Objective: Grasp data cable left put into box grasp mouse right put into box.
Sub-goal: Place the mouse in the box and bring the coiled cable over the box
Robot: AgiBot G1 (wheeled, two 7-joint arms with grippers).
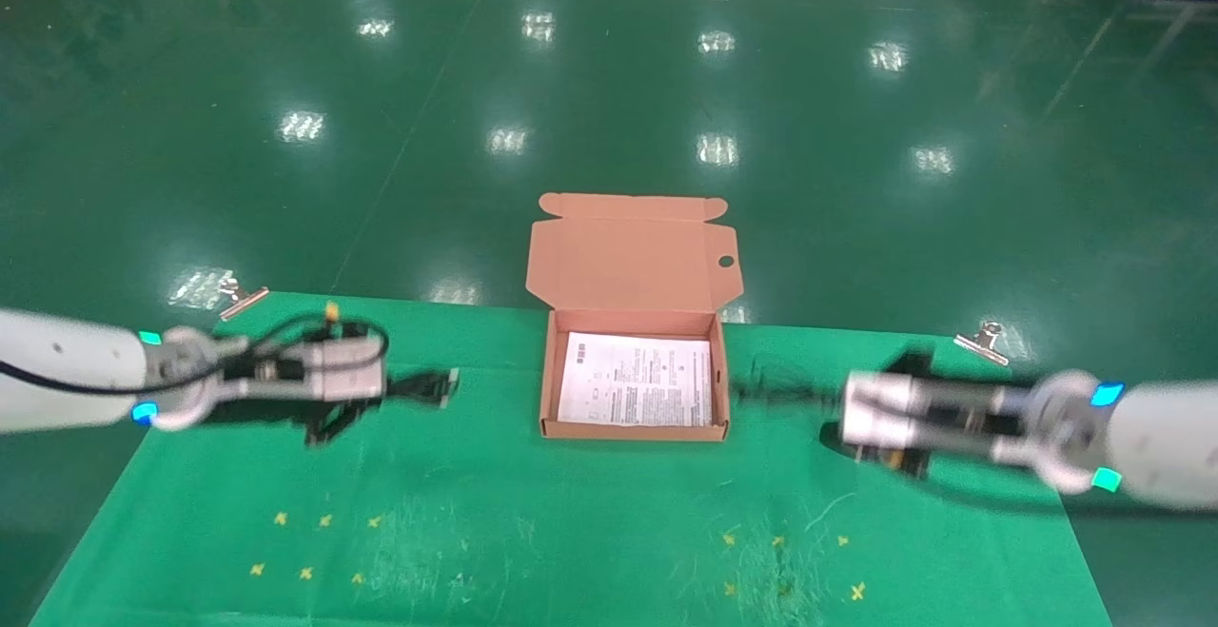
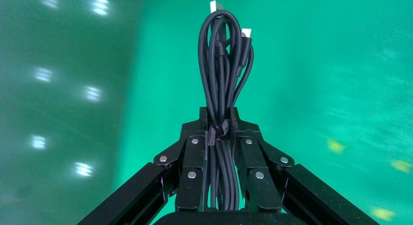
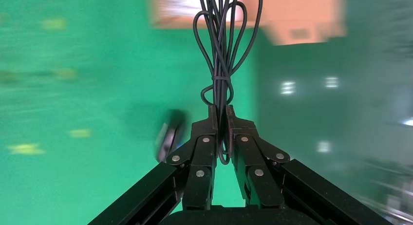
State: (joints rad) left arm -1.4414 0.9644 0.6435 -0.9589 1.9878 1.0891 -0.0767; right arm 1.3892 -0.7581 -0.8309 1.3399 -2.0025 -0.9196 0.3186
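Observation:
The salmon-orange box (image 1: 546, 389) stands open at the table's middle back, lid flap up, with a white printed sheet (image 1: 636, 380) inside. My left gripper (image 1: 407, 386) hovers left of the box, shut on the data cable (image 1: 440, 384). In the left wrist view the gripper (image 2: 218, 113) clamps the looped bundle (image 2: 221, 64) at its strap. My right gripper (image 1: 809, 395) hovers right of the box. In the right wrist view it (image 3: 220, 110) is shut on the thin cord (image 3: 221, 49), and the mouse (image 3: 168, 135) hangs blurred beside the fingers. The box (image 3: 292, 15) lies ahead.
A green cloth (image 1: 571, 532) covers the table. Metal binder clips (image 1: 243, 296) (image 1: 985, 340) hold its far corners. Small yellow cross marks (image 1: 304, 572) (image 1: 856, 591) lie near the front. A glossy green floor lies beyond the far edge.

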